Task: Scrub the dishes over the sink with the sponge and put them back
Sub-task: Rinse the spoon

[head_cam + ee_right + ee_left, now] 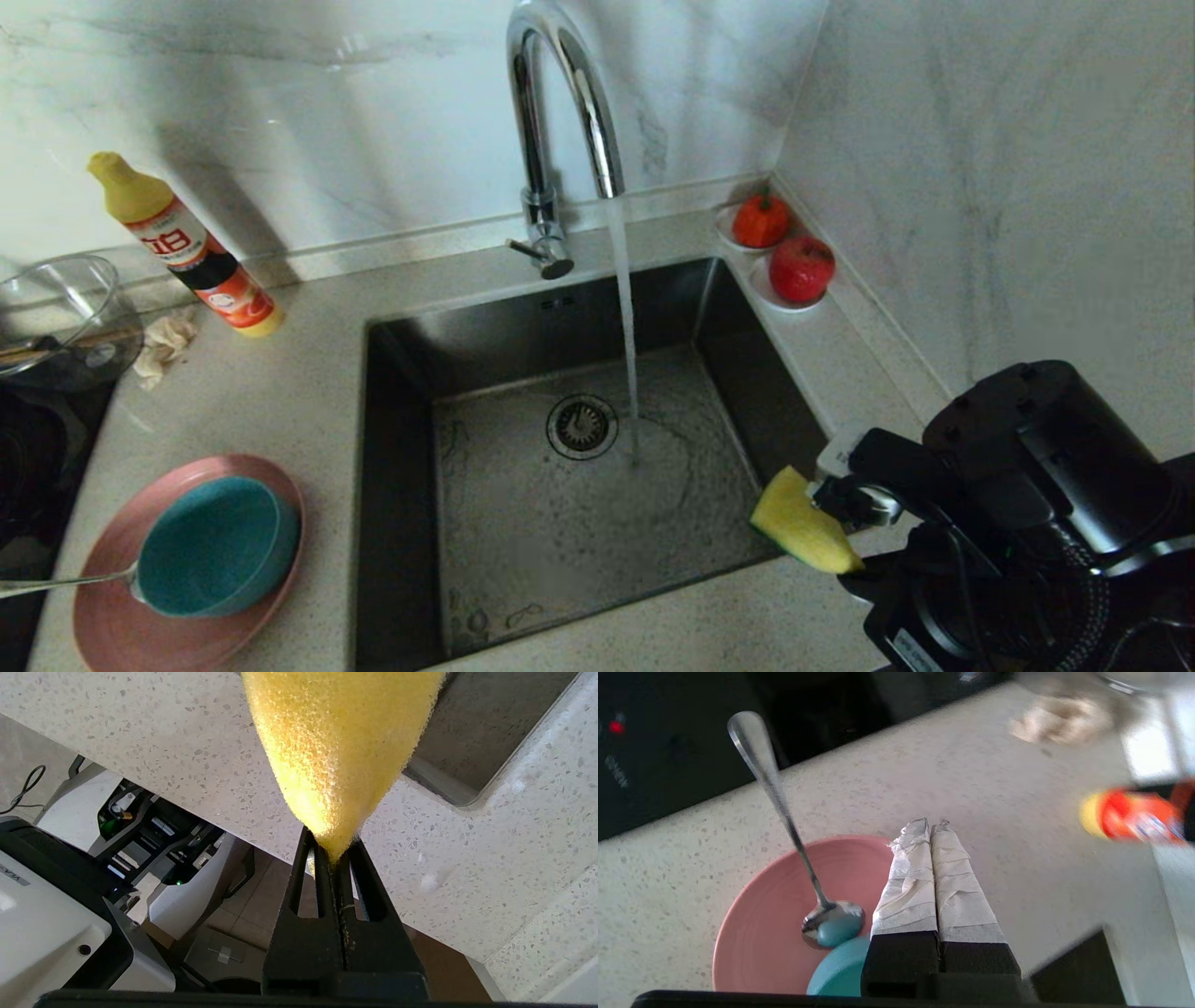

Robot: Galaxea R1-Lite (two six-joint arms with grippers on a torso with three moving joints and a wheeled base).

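The right gripper point(334, 856) pinches the yellow sponge point(803, 523) tight at the sink's point(401, 485) near right corner. The left gripper point(930, 823) has its taped fingers pressed together, holding nothing, above the pink plate point(112, 607) near the counter's point(299, 392) front left edge. The teal bowl point(217, 546) sits on that plate with the spoon point(56, 583) beside it. Farther back, water runs from the tap point(551, 121) into the sink. A soap bottle point(187, 247) stands by the back wall.
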